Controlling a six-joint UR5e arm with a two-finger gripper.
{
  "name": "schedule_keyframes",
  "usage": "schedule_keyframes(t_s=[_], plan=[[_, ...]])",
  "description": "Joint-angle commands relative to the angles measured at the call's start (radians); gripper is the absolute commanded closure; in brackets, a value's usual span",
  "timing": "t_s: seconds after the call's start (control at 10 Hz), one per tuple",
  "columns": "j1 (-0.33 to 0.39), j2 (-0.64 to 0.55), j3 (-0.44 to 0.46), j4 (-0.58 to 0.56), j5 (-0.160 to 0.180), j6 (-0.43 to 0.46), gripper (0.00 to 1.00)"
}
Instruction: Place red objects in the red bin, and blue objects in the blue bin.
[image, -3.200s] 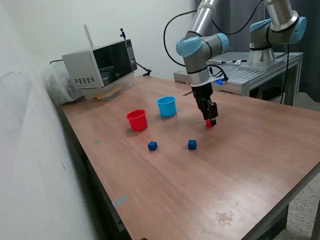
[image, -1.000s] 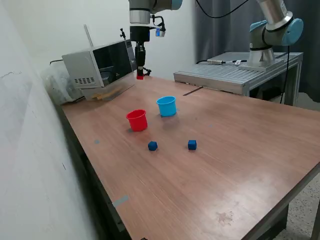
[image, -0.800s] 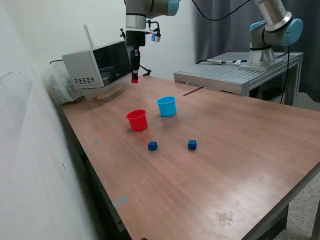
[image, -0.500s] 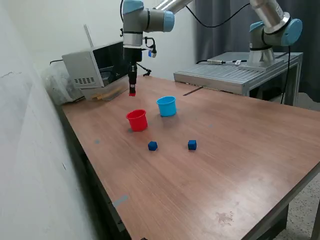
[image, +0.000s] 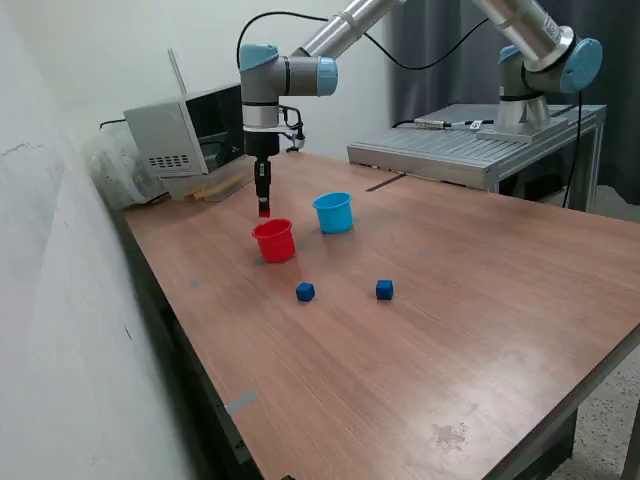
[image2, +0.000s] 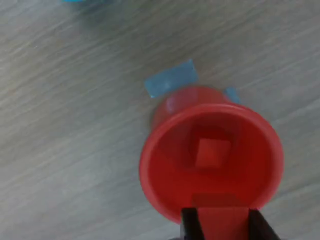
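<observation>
My two-finger gripper (image: 263, 211) hung directly above the small tapered red plastic cup (image: 274, 241), its jaws clamped on a small solid red cube (image2: 220, 223). The wrist view showed a second small red cube (image2: 212, 152) already lying on the floor of that cup. A light blue tapered plastic cup (image: 333, 212) stood just beside the red cup on the wooden table (image: 480, 300). Two small dark blue cubes (image: 305, 291) (image: 384, 289) lay on the table nearer the camera than the red cup, apart from each other.
</observation>
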Motion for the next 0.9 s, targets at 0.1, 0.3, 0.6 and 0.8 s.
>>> schedule_keyframes(t_s=[0.1, 0.3, 0.6, 0.8], plan=[[-0.002, 0.019, 0.011, -0.01, -0.014, 0.001, 0.0], [-0.002, 0.019, 0.006, -0.012, -0.017, -0.001, 0.0], [0.008, 0.009, -0.003, -0.003, -0.017, -0.047, 0.0], [0.014, -0.025, -0.017, 0.037, -0.015, -0.123, 0.0]])
